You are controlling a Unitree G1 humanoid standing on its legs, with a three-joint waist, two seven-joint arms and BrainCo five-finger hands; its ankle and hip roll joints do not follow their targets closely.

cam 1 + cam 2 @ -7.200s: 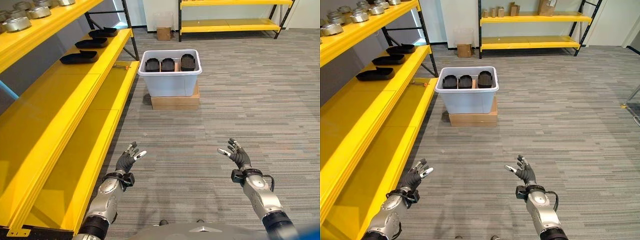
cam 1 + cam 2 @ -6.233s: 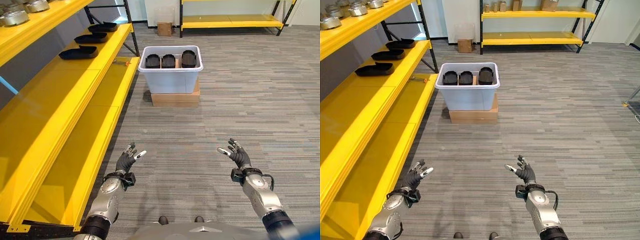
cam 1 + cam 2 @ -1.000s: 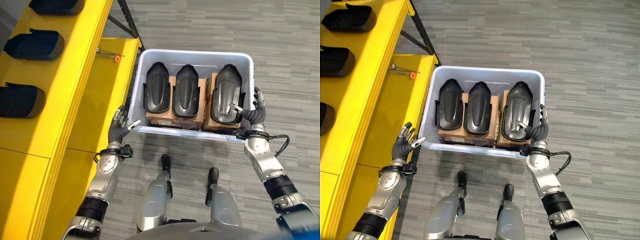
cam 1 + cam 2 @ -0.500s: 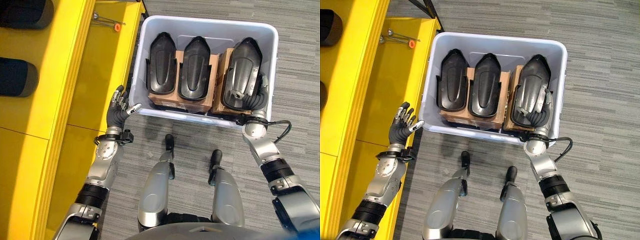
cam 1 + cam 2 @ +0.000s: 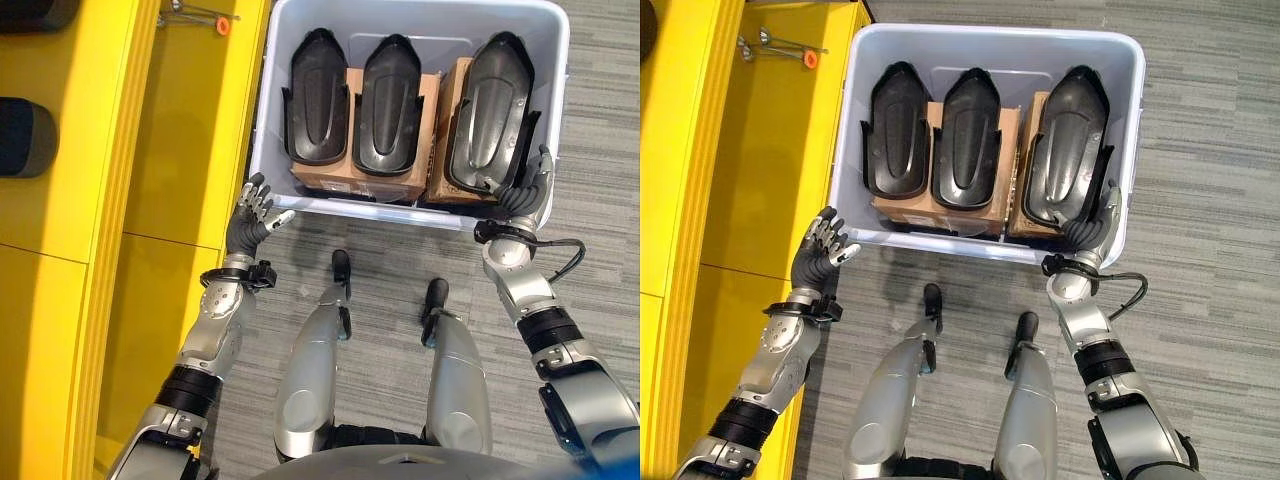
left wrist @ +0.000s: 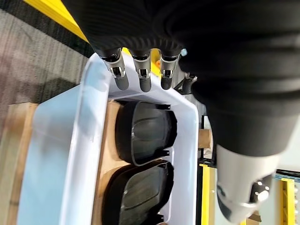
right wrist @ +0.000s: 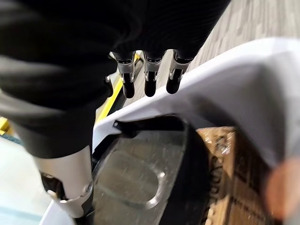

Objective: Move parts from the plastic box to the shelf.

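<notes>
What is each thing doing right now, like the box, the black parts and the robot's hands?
plastic box: upright, no lid, on a cardboard box beside the yellow shelf.
black parts: three side by side in the box, resting on cardboard boxes.
left hand: open, outside the box's near left corner, holding nothing.
right hand: open, at the near end of the rightmost part.
yellow shelf: holds a small tool.

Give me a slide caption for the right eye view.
Open left hand beside the plastic box, right hand at the rightmost of three black parts, by the yellow shelf.
</notes>
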